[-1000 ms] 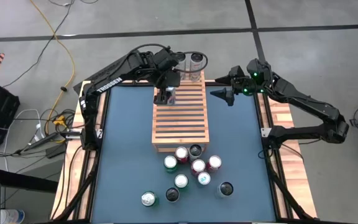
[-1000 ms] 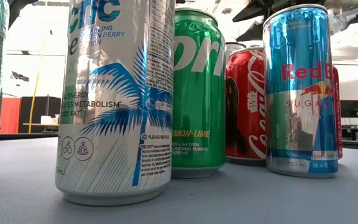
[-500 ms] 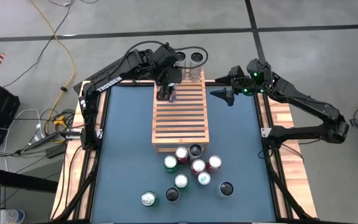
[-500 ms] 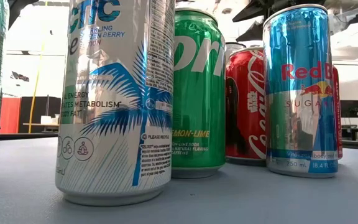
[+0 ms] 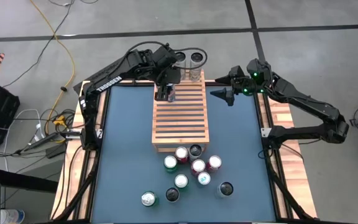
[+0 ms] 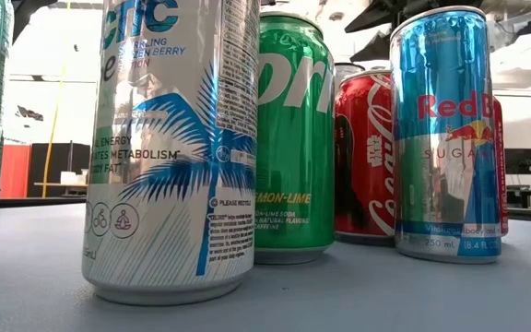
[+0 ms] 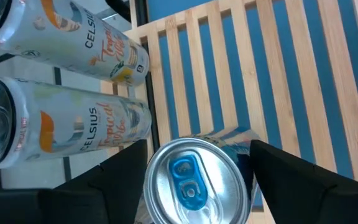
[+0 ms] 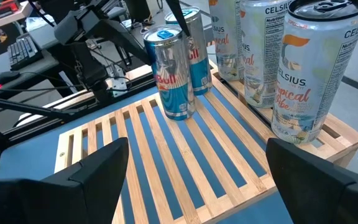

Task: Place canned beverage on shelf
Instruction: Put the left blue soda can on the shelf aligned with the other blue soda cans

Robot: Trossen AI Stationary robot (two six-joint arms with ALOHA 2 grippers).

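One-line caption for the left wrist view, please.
Left gripper jaws straddle a blue can standing on the shelf, two Celsius cans beside it.

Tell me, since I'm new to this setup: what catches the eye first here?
The left pincer straddles a blue Red Bull can standing on the slatted wooden shelf, near two Celsius cans at its far edge. A cluster of cans waits on the blue table in front of the shelf.

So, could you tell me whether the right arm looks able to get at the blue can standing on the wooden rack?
Probably yes. The right gripper hangs open just off the rack, and bare slats lie between it and the blue can. But the left gripper sits around that can.
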